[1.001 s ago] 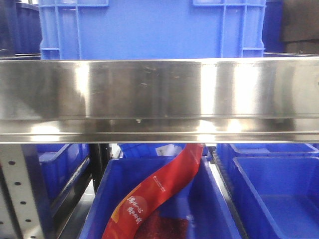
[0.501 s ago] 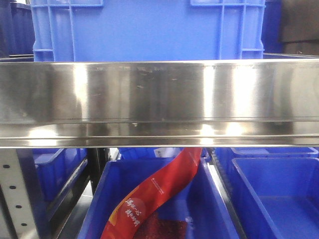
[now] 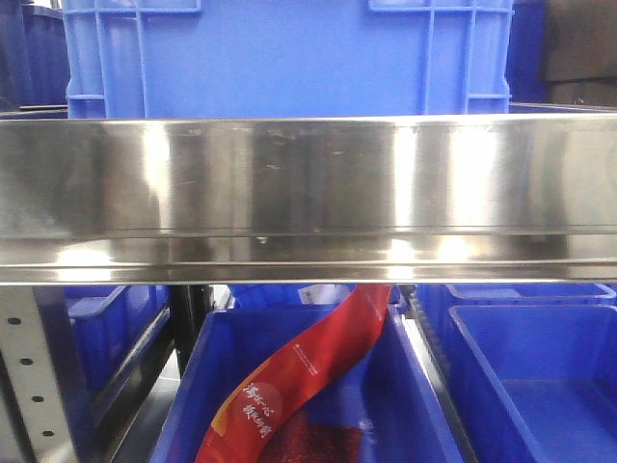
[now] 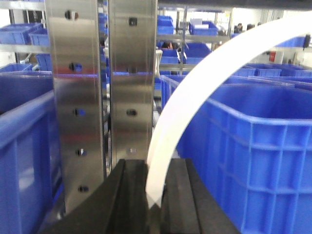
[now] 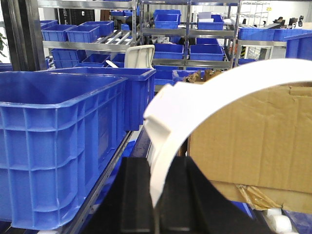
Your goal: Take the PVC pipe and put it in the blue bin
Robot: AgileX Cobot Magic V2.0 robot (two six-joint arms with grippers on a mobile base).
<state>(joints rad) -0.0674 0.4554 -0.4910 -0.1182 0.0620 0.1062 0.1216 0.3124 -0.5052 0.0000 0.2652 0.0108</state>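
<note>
Front view: a steel shelf rail point(image 3: 308, 193) spans the frame, with an upper blue crate point(image 3: 289, 58) on the surface behind it. Below, a red packet point(image 3: 299, 376) leans in the middle blue bin point(image 3: 424, 405). Against a second ago, the crate sits further left in frame and the rail slightly lower; since half a second ago almost nothing has shifted. Neither tool shows here.

Left wrist view: the left tool point(image 4: 155, 195) has its black fingers pressed together about the foot of a white strap point(image 4: 195, 92), which arcs up to the right. Perforated steel uprights point(image 4: 78, 97) stand just ahead, and a large blue bin point(image 4: 253, 161) is to the right.

Right wrist view: the right tool point(image 5: 155, 195) likewise pinches a white strap, between a near blue bin point(image 5: 58, 141) and a cardboard box point(image 5: 253, 141). What may be the PVC pipe point(image 5: 111, 63) is only a small white tip past a far bin's rim, well apart from the tool.
</note>
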